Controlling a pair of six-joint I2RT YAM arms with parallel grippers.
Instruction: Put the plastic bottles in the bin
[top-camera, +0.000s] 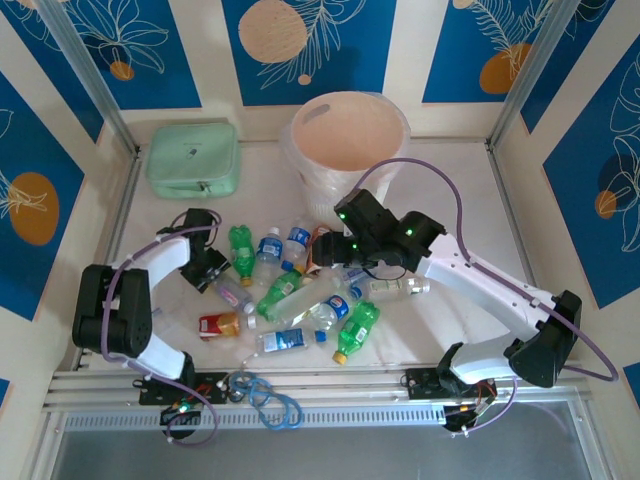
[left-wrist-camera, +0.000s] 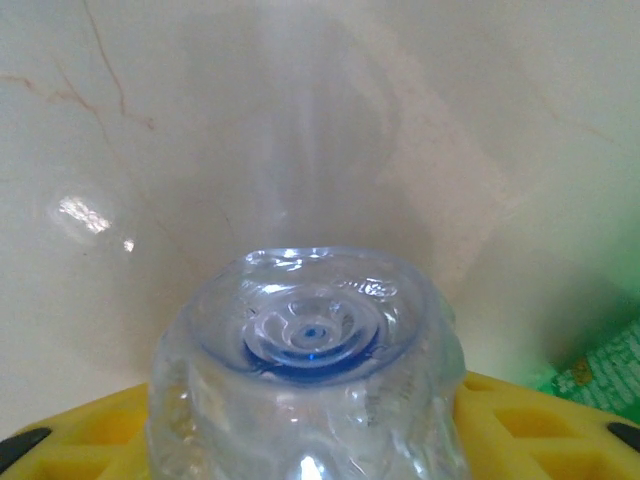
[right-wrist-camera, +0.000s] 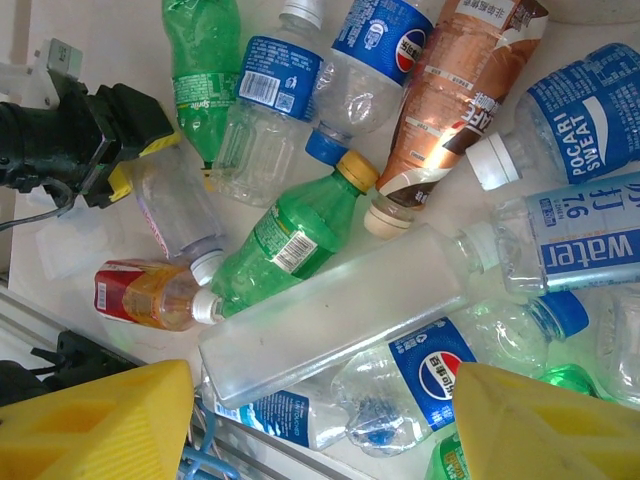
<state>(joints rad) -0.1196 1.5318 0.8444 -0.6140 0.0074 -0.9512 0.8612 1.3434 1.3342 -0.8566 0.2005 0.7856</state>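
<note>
Several plastic bottles (top-camera: 300, 295) lie in a heap at the table's middle: clear ones with blue labels, green ones (right-wrist-camera: 280, 245), a brown-labelled one (right-wrist-camera: 450, 90) and a red-labelled one (right-wrist-camera: 140, 295). At the heap's left edge my left gripper (top-camera: 213, 270) is part open around a clear bottle (left-wrist-camera: 310, 340), whose base sits between the yellow pads (left-wrist-camera: 90, 440). My right gripper (right-wrist-camera: 320, 420) hangs open above the heap. Below it lie a frosted square bottle (right-wrist-camera: 340, 320) and a clear Pepsi-labelled bottle (right-wrist-camera: 440, 375). The bin (top-camera: 350, 140), a round white bucket, stands behind the heap.
A mint-green case (top-camera: 193, 158) sits at the back left. A blue cable loop (top-camera: 270, 400) lies on the metal rail at the near edge. Patterned walls close in the table on three sides.
</note>
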